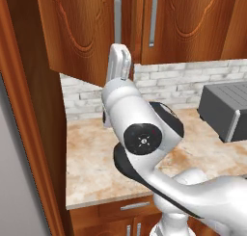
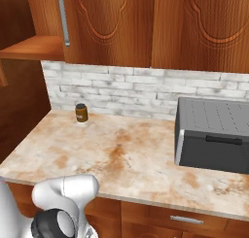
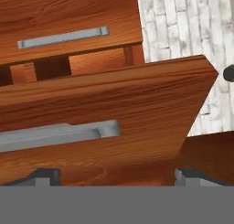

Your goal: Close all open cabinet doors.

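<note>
Claw (image 3: 112,175), jaws standing wide apart, is facing the open cabinet door (image 3: 105,122), its handle (image 3: 55,135) just ahead.

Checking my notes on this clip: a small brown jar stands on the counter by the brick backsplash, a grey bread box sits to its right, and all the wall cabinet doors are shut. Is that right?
Not quite. The left cabinet door stands ajar, swung out from the cabinet, as the left base view shows. The jar and the bread box are as you noted.
</note>
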Available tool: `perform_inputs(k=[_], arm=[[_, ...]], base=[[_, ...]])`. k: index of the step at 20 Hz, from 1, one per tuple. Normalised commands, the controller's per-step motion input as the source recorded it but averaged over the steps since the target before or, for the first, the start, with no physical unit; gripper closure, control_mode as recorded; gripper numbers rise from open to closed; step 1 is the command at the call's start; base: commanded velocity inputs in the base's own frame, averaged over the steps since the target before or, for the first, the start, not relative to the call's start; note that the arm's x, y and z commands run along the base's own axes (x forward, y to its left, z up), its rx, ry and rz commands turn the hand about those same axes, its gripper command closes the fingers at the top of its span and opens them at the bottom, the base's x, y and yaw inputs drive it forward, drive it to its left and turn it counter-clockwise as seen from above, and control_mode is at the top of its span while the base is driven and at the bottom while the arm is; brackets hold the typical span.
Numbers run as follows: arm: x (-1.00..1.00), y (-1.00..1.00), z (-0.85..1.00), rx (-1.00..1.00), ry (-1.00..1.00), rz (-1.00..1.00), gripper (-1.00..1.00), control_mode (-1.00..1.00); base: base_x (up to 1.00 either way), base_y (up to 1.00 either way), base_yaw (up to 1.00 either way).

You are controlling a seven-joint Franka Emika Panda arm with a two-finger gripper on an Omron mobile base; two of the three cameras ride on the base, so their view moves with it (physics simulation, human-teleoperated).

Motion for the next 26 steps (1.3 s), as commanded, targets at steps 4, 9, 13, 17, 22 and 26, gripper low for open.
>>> perform_inputs(k=[4,9,13,17,22,26], arm=[[0.99,-0.08,0.00,-0.03,0.06,0.00,-1.00,-1.00],[1.00,-0.07,0.00,-0.03,0.05,0.00,-1.00,-1.00],[1.00,-0.04,0.00,-0.03,0.05,0.00,-1.00,-1.00],[1.00,-0.04,0.00,-0.02,0.05,0.00,-1.00,-1.00],[0.89,-0.08,-0.03,-0.02,0.04,0.00,-1.00,-1.00],[0.85,-0.10,-0.06,0.00,0.05,0.00,-1.00,-1.00]], base=[[0.00,0.00,0.00],[0.00,0.00,0.00],[0.00,0.00,0.00],[0.00,0.00,0.00],[0.00,0.00,0.00],[0.00,0.00,0.00]])
